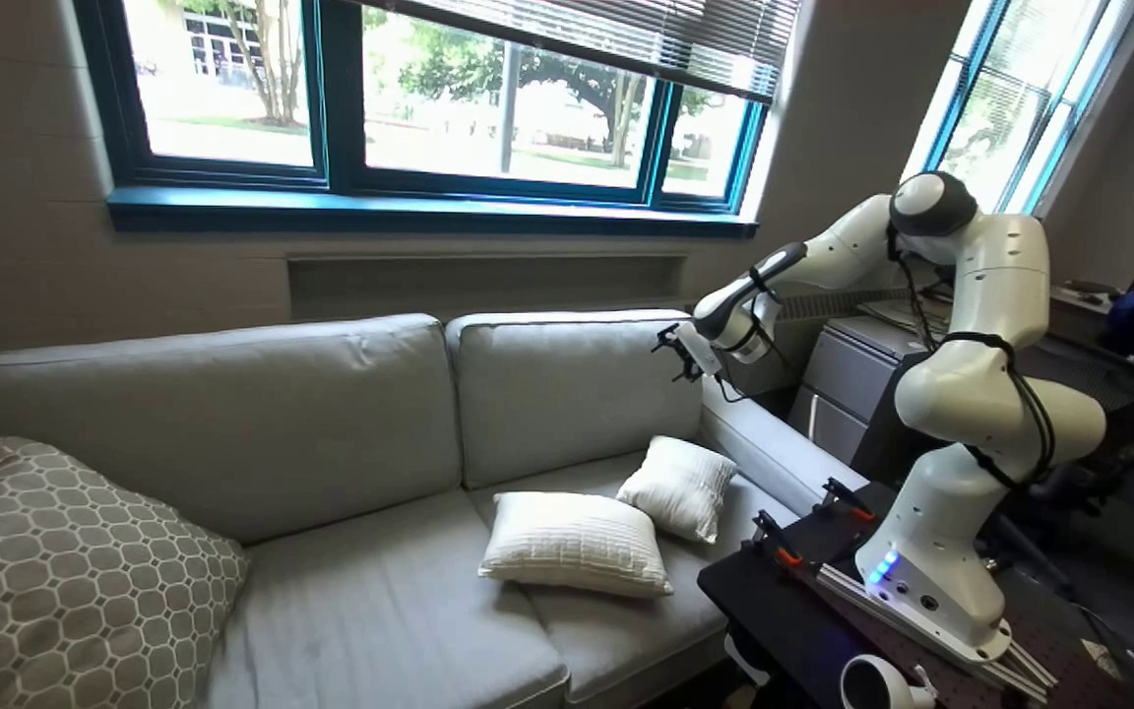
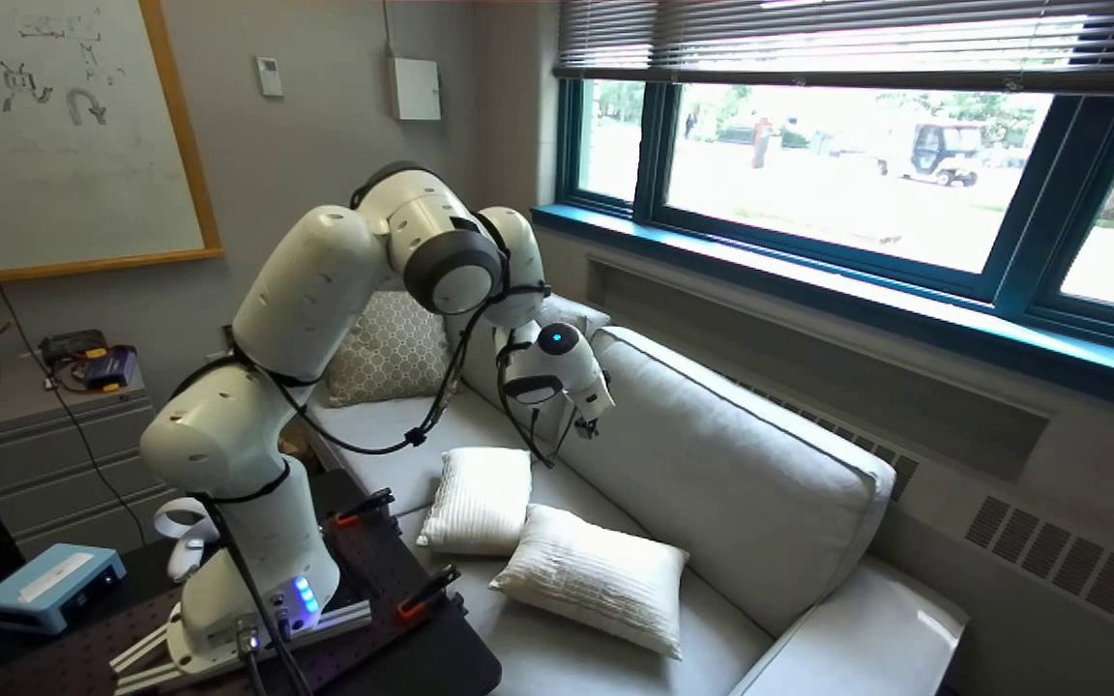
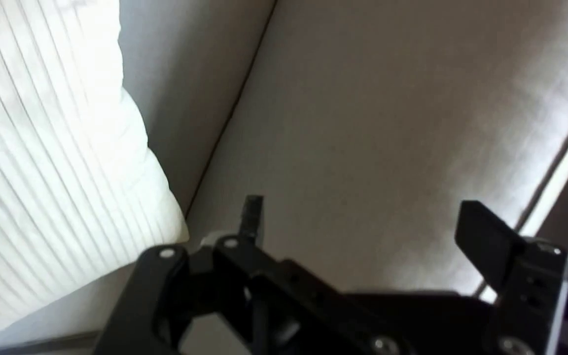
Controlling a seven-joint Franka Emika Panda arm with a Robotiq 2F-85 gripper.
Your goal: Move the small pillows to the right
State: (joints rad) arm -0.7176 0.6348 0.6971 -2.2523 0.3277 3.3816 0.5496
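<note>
A small, plump, off-white pillow of ribbed fabric (image 2: pixel 605 585) lies on the seat of the light grey fabric sofa (image 1: pixel 360 601), near the broad padded armrest (image 2: pixel 871 619), and a strip of bare seat is between the two. Its one corner comes just beside the crease under the long backrest (image 2: pixel 721 474). The second small off-white pillow (image 1: pixel 572 545), also plump and ribbed, seems to touch it in both exterior views; it lies on the side away from this armrest, partly over the seam of the seat cushions. From there a wide stretch of bare seat goes until the large grey pillow with pale honeycomb pattern (image 1: pixel 85 581). Higher than the small pillows, and apart from them, hangs the black two-finger gripper (image 3: pixel 362 212) before the backrest, its fingers spread widely. Close along the front edge of the seat stands the black flat table (image 1: pixel 774 601), which narrows the room there; at its rim sit two black clamps with orange parts (image 2: pixel 431 588), and from it rises the white jointed robot arm (image 1: pixel 1000 286). Behind the backrest is a wall (image 1: pixel 198 281) with a blue-framed window (image 1: pixel 336 118), and beyond the armrest stands a low grey cabinet (image 1: pixel 843 384)
</note>
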